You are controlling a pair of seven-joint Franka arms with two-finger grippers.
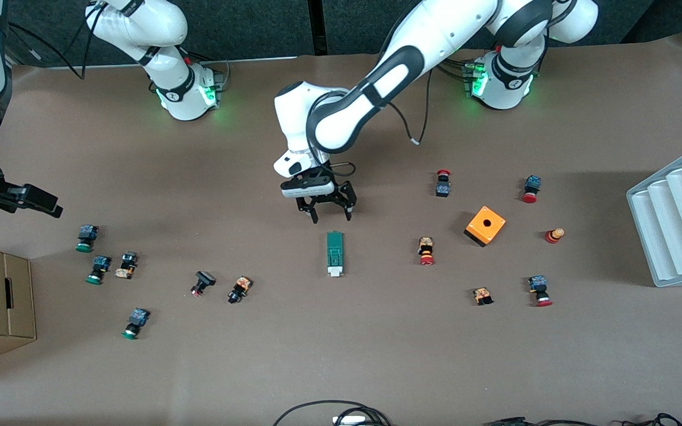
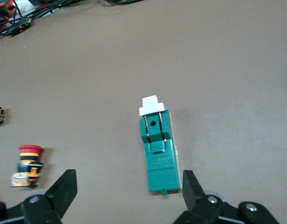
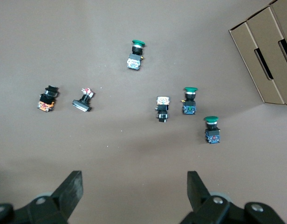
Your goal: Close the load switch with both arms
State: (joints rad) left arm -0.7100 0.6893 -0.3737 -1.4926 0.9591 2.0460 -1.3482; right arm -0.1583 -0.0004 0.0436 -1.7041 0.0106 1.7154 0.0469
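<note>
Load switch [image 1: 334, 253] lies flat mid-table, looking small, light and hard; grab its green sides. Left gripper [image 1: 331, 206] hangs wide open just above it. Right gripper [image 3: 134, 196], also open, waits over the green buttons [image 3: 195, 106]

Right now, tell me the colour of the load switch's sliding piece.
White, at one end of the dark-green load switch; the left wrist view shows it best.

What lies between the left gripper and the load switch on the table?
Nothing: the left gripper hangs open just above the load switch, with only bare brown table between them, as the front view and left wrist view show.
</note>
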